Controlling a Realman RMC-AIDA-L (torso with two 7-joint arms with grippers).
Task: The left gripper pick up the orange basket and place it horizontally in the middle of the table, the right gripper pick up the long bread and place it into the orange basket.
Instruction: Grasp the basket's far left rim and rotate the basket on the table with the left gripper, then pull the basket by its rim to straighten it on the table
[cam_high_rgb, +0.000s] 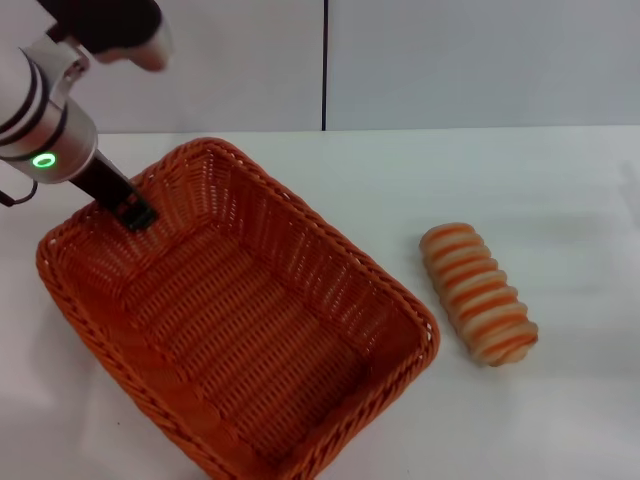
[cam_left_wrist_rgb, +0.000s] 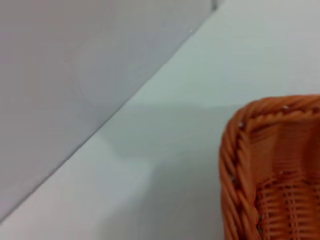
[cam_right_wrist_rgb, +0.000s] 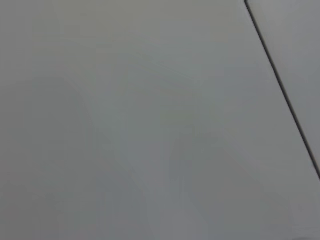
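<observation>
Left gripper at the basket's far rim, basket lying askew

The black two-finger left gripper (cam_high_rgb: 135, 212), on its white and grey arm with the small green light, is at the far-left rim of the large rectangular orange woven basket (cam_high_rgb: 240, 320), its tip dipping just inside the braided edge. Whether its fingers are spread or pinching the wall cannot be told; the head view shows only a dark tip against the weave, and the left wrist view shows just a corner of the orange basket (cam_left_wrist_rgb: 270, 170) with no fingers.

The basket sits on the plain white table (cam_high_rgb: 540, 190), left of centre, and its long axis runs diagonally, from far-left to near-right. That slant is what the coming move turns on: judged from the task, the basket needs swinging until it lies crosswise in the middle.

The oblong cream long bread with orange-brown stripes (cam_high_rgb: 478, 293) lies on the table just right of the basket, apart from it, its own length also slanted. It lies on the right arm's side, so that arm is probably the nearer one, though the right gripper appears in no view
</observation>
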